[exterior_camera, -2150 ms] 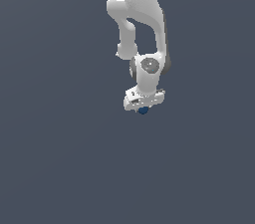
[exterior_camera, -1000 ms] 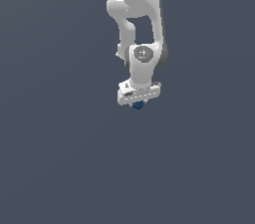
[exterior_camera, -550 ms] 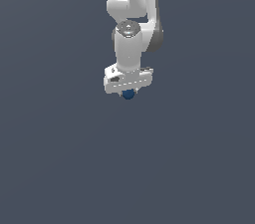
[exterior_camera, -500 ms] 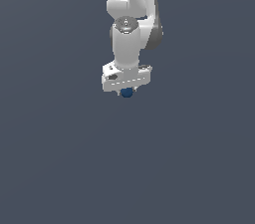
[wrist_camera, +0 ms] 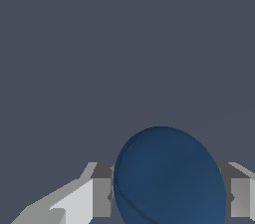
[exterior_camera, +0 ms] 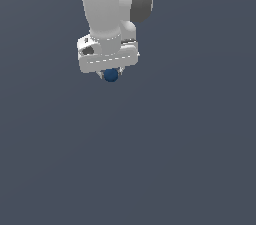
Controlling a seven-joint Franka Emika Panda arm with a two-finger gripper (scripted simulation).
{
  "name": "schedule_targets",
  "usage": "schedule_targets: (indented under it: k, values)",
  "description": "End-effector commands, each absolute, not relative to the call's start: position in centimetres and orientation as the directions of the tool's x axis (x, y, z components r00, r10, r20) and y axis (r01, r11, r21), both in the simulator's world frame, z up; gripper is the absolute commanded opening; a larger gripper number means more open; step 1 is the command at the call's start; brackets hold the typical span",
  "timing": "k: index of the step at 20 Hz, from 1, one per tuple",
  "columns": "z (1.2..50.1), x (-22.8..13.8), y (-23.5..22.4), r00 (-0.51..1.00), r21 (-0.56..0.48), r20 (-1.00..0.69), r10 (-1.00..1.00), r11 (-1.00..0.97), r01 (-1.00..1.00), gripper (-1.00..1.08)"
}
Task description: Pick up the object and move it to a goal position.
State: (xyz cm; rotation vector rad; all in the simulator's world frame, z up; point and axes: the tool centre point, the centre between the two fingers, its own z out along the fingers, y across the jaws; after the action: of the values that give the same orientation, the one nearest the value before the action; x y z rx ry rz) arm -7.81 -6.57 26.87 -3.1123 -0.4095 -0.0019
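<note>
Ball (exterior_camera: 111,75) stays clamped between the fingers (wrist_camera: 101,197), now carried toward the exterior view's left.

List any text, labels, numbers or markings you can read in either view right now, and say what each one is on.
None: no readable text in either view. The gripper and the arm above it are plain white and grey, apart from a small red patch at the arm's top edge with no characters legible. The dark blue ball held between the fingers is smooth and unmarked. The grey background is blank.
</note>
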Motion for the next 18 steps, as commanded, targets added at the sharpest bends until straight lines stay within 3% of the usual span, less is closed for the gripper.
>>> schedule_targets:
  k: [1, 10, 18]
  values:
    - [29.0, -7.8, -7.9, 0.966, -0.002, 0.001, 0.259, -0.966, 0.259, -1.0]
    - [33.8, -7.6, -10.9, 0.966, 0.0, 0.0, 0.259, -0.966, 0.259, -1.0]
    - [34.5, -7.4, -11.4, 0.966, 0.0, 0.0, 0.259, -0.966, 0.259, -1.0]
